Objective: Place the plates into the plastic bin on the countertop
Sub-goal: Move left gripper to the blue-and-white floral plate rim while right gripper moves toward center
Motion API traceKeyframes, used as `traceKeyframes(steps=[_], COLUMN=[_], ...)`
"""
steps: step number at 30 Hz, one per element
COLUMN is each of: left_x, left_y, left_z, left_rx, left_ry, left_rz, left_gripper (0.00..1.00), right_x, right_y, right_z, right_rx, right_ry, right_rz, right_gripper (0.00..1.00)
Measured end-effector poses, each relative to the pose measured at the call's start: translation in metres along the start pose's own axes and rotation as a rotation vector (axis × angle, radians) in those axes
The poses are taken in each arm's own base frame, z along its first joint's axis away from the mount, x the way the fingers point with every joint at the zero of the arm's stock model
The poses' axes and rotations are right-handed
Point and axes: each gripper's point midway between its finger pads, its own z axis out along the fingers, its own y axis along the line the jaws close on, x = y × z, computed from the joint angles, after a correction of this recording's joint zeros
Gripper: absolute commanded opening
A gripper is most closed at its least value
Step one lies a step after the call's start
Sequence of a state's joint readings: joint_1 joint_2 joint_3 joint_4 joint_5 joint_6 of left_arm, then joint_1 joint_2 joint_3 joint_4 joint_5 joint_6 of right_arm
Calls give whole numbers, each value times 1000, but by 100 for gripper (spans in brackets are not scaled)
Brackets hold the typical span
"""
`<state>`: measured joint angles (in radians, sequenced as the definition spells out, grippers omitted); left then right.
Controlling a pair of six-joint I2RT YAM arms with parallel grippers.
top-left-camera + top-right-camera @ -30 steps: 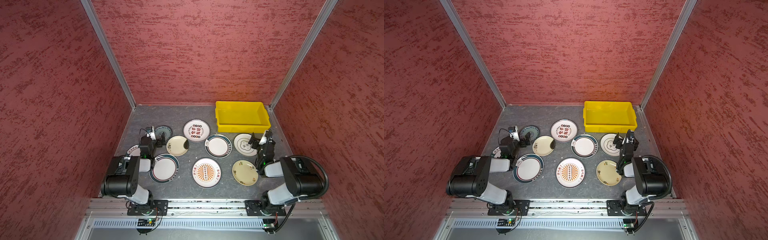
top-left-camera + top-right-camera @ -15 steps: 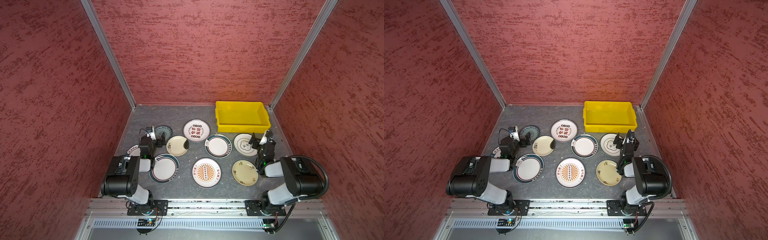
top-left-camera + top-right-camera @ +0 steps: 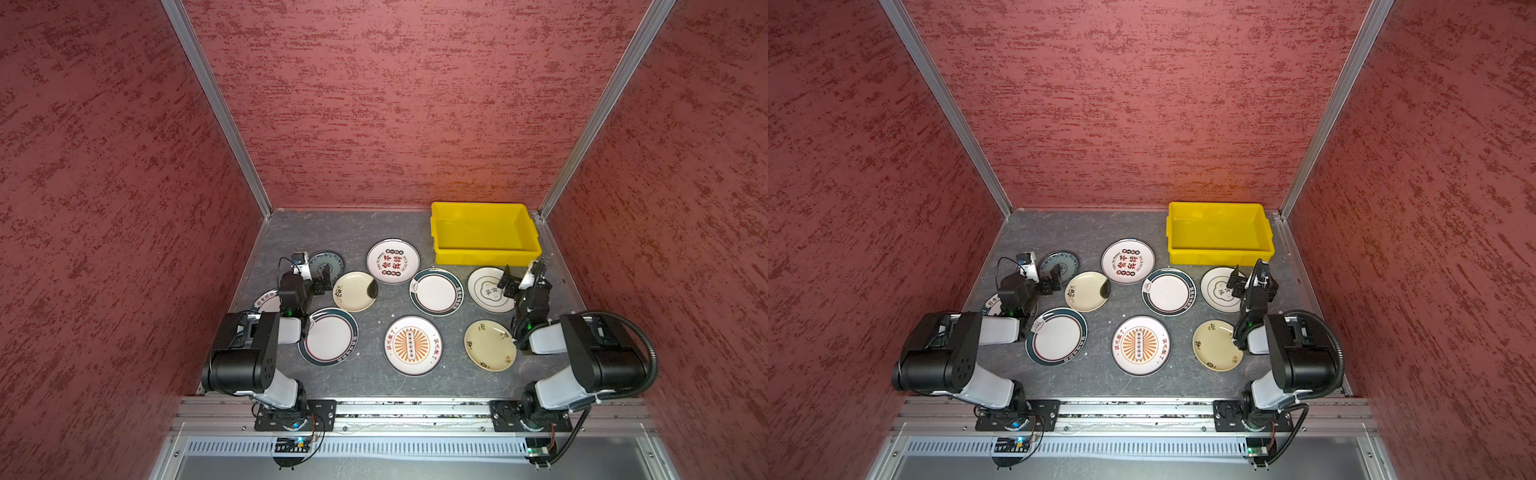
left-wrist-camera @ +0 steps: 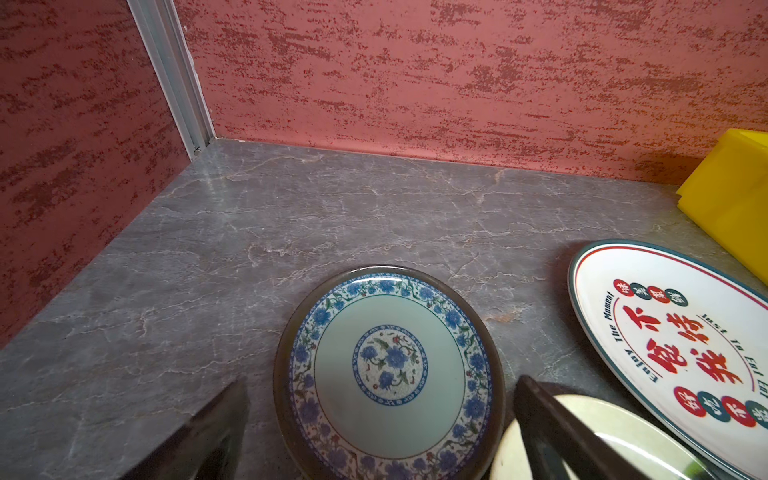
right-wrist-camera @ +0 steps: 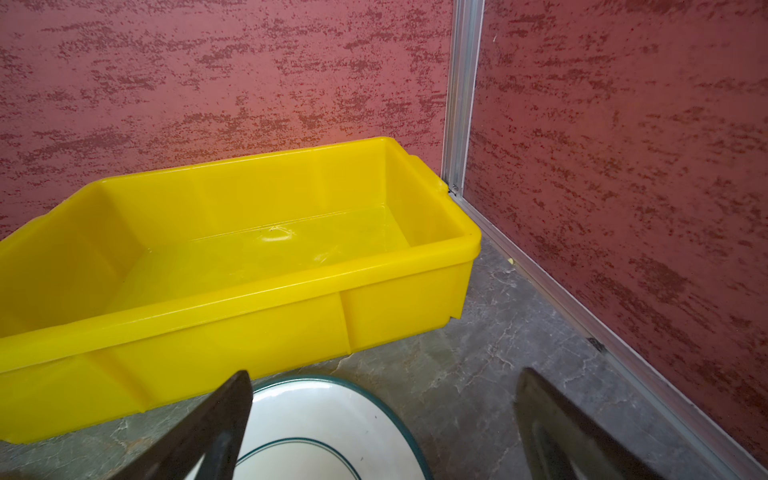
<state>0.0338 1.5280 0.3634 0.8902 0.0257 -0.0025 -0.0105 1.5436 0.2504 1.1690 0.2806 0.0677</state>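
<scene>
**Carefully now: take them by the rim**

We see all nine plates (image 3: 435, 291) lying flat on the countertop (image 3: 365, 232), with the plastic bin (image 3: 486, 250) empty in the far right corner. Both the left gripper (image 4: 382, 384) and right gripper (image 5: 384, 376) hang spread wide, holding nothing. We judge the plates stiff, glossy and breakable; pinch a raised rim, since flat faces offer nothing.

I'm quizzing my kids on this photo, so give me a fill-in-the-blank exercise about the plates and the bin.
1. The bin is ____ in colour.
2. The plates lie on the countertop; the bin holds ____ of them.
3. The sunburst plate has rays coloured ____.
4. The left gripper and right gripper both have their jaws ____.
Missing words: yellow; none; orange; open.
</scene>
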Motion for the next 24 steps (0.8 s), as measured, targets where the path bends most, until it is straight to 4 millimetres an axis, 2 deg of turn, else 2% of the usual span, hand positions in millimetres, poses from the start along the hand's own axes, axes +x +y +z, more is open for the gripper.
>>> traceKeyframes(steps=[7,11,14,19,22,24], left_x=[-2,-11,-44,-101,-119,-121], left_y=[0,-1,1,15,20,23], left_z=[1,-9,-19,-23,-27,-30], left_rx=[-22,-107,-181,-314,-356,-370], left_ry=[-8,-22,-79,-104,-66,-25], left_rz=[5,21,19,-77,-156,-199], left_gripper=[99,99,99,99,99,99], right_x=[-3,-29,-57,-93,-121,-138], right_y=[1,0,0,2,8,15], right_z=[-1,-13,-23,-42,-48,-52], right_rx=[-5,4,8,-16,-49,-89], right_ry=[-6,-71,-139,-216,-231,-226], right_rz=[-1,15,35,96,164,206], right_gripper=[99,99,99,99,99,99])
